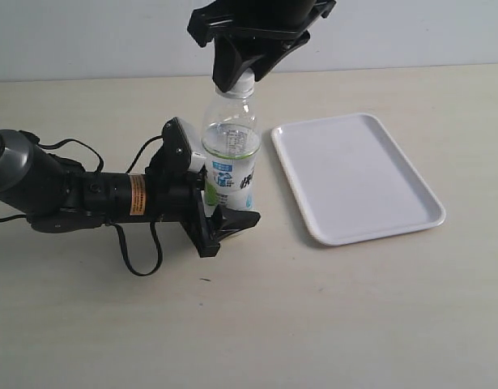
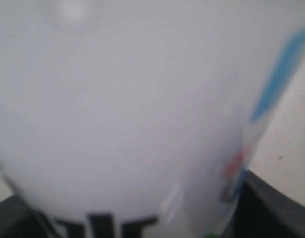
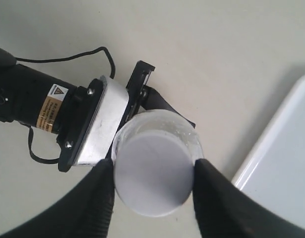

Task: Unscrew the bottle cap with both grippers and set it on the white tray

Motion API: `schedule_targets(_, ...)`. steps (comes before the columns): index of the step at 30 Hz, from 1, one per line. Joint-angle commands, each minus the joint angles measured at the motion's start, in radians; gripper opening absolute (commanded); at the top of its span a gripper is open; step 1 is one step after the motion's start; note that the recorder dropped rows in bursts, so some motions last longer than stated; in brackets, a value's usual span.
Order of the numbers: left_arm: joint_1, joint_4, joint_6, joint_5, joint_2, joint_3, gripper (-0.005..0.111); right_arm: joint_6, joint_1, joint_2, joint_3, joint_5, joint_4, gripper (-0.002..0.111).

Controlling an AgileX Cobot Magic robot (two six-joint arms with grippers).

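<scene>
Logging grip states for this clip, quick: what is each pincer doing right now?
Left pincer: closed on the bottle, at its label.
Right pincer: closed on the bottle cap, a finger against each side.

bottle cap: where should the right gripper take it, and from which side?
Grip the bottle cap on its round side wall, jaws on opposite sides, coming straight down. The bottle stands upright, clamped at the label by the left gripper, so the cap's flat top faces up and its sides are free. The right gripper is above it, jaws flanking the cap.
</scene>
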State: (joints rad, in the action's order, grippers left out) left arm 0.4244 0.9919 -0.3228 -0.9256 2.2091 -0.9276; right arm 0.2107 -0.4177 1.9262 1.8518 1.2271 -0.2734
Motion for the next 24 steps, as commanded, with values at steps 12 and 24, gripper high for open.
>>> schedule_targets(12,0.005,-0.016,0.005,-0.033,-0.016,-0.006,0.000,0.760,-0.001,0.006,0.000,-0.006,-0.019,0.000)
schedule_targets(24,0.005,-0.016,0.009,-0.033,-0.016,-0.006,0.000,1.052,-0.001,0.006,0.000,-0.006,-0.015,0.000)
